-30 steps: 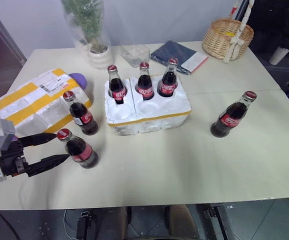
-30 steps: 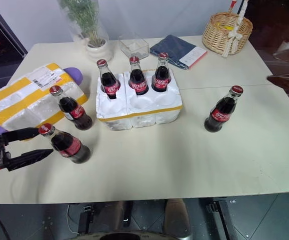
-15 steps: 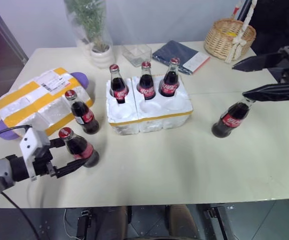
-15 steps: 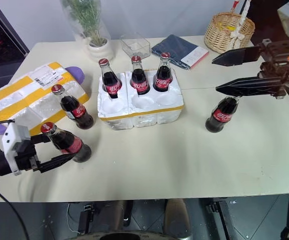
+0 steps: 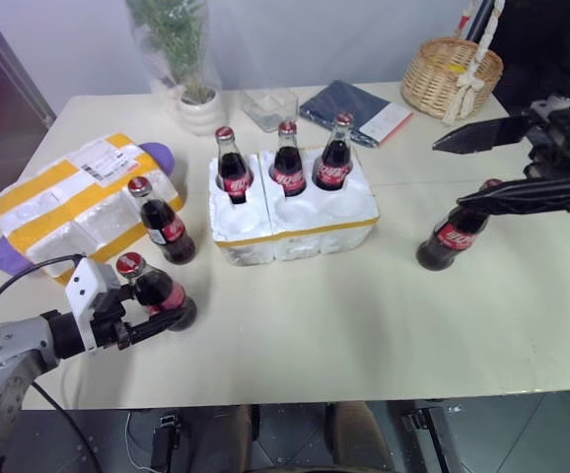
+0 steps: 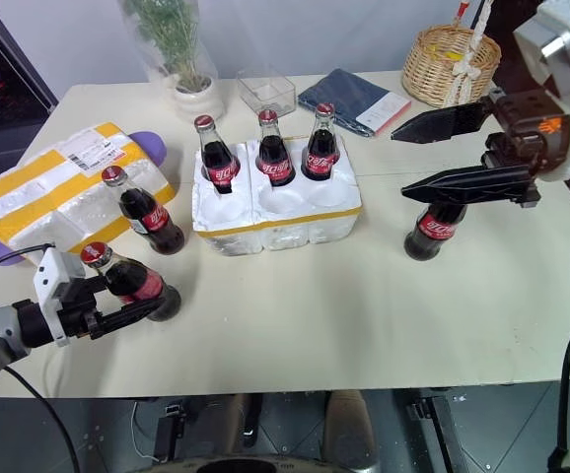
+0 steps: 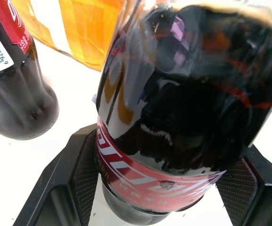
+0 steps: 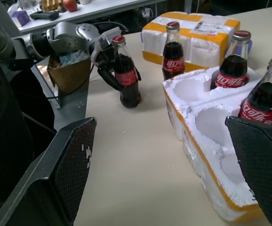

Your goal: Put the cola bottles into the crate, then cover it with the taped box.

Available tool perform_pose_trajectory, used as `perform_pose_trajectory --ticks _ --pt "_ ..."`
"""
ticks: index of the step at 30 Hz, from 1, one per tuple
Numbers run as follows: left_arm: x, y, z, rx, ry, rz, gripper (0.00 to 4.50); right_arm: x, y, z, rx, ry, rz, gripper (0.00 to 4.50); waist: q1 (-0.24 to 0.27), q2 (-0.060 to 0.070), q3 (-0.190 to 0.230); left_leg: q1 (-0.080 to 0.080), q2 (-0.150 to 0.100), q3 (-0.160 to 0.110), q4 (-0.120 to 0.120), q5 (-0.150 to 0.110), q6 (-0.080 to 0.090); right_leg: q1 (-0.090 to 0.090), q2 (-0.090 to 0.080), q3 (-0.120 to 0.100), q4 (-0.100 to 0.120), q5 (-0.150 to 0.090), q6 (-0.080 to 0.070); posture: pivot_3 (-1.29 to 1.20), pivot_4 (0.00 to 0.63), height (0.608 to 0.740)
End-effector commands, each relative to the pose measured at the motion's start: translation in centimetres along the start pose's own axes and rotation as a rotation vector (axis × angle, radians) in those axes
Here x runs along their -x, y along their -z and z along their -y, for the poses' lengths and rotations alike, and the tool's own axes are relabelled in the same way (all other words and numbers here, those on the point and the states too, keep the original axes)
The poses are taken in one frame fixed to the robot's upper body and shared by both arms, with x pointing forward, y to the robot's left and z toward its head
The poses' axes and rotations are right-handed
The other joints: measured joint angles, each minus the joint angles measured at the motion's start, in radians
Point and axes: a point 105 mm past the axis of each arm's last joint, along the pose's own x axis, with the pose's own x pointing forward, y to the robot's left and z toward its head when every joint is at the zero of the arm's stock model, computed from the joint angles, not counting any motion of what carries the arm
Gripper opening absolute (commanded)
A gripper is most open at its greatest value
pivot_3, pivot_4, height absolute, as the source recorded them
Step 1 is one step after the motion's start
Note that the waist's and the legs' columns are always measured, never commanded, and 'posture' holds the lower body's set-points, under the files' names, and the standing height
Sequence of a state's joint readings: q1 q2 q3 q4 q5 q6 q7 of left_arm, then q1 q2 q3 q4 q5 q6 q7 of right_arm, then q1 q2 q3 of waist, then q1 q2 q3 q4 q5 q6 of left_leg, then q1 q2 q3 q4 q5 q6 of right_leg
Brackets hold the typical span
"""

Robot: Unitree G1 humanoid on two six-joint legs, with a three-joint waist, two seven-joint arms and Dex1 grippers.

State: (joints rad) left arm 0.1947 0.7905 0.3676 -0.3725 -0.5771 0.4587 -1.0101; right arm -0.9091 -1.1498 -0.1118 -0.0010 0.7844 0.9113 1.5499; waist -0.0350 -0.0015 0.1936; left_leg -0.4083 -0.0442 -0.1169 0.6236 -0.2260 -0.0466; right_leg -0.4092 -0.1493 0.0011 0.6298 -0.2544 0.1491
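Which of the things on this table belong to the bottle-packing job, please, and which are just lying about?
For the job:
- six cola bottles: three in the crate, three on the table
- crate
- taped box

Lying about:
- wicker basket
- potted plant
- clear dish
- dark cloth under a booklet

L pincer (image 5: 152, 313) round near bottle (image 5: 157, 293); 3 bottles in crate (image 5: 295, 235).

three front wells of the crate (image 5: 295, 232) stand free.
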Motion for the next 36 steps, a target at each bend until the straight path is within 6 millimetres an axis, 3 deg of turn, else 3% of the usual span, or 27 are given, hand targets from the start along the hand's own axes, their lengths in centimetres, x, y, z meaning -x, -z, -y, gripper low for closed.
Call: perform_pose_trajectory --ticks 1,4,9,15,20,24,28,36 --pt "0.4 -2.3 0.5 -0.048 0.064 0.019 2.81 0.3 -1.0 -0.6 0.051 0.009 0.041 4.50 0.000 -0.001 0.000 0.000 0.000 0.000 0.000 0.000 0.000 0.000 0.000 0.000 0.000 0.000 0.000 0.00 0.150 0.736" --pt "0.5 -3.9 1.4 -0.023 0.149 0.043 2.81 0.1 -0.7 -0.5 0.046 0.013 0.048 4.50 0.000 -0.001 0.001 0.000 0.000 0.000 0.000 0.000 0.000 0.000 0.000 0.000 0.000 0.000 0.000 0.00 0.150 0.736" --pt "-0.9 -9.0 2.1 -0.043 0.250 0.184 2.81 -0.1 -0.2 -0.5 0.042 0.024 0.056 4.50 0.017 -0.002 0.001 0.000 0.000 0.000 0.002 0.000 0.000 0.000 0.000 0.000 0.001 0.000 0.000 0.00 0.150 0.736" --pt "-4.5 -14.7 2.6 -0.070 0.373 0.336 2.81 -0.2 0.2 -0.5 0.037 0.051 0.075 4.50 0.024 -0.003 0.002 -0.001 -0.001 -0.001 0.006 0.000 0.000 0.003 0.000 0.000 0.001 0.002 0.005 0.00 0.150 0.736" --pt "-8.1 -17.6 2.4 -0.141 0.372 0.371 2.81 -0.2 0.3 -0.5 0.038 0.085 0.090 4.50 0.019 -0.004 0.002 -0.001 -0.001 -0.001 0.006 0.000 0.000 0.002 0.001 0.000 0.002 0.003 0.005 0.00 0.150 0.736" --pt "-11.6 -18.7 1.9 -0.218 0.280 0.341 2.81 0.0 0.6 -0.9 0.035 0.109 0.099 4.50 0.023 -0.004 0.003 -0.001 -0.001 -0.001 0.006 0.000 0.000 0.002 0.000 0.000 0.001 0.003 0.005 0.00 0.150 0.736" --pt "-14.1 -20.0 1.9 -0.162 0.217 0.369 2.81 0.2 0.9 -1.2 0.025 0.140 0.116 4.50 0.021 -0.005 0.003 -0.002 -0.002 -0.001 0.006 0.000 0.000 0.002 0.000 0.000 0.001 0.003 0.006 0.00 0.150 0.736" --pt "-17.4 -18.6 2.8 -0.142 0.181 0.267 2.81 0.2 1.4 -1.5 0.011 0.169 0.126 4.50 0.022 -0.006 0.004 -0.002 -0.002 -0.001 0.007 0.000 0.000 0.002 0.000 0.000 0.001 0.004 0.007 0.00 0.150 0.736"
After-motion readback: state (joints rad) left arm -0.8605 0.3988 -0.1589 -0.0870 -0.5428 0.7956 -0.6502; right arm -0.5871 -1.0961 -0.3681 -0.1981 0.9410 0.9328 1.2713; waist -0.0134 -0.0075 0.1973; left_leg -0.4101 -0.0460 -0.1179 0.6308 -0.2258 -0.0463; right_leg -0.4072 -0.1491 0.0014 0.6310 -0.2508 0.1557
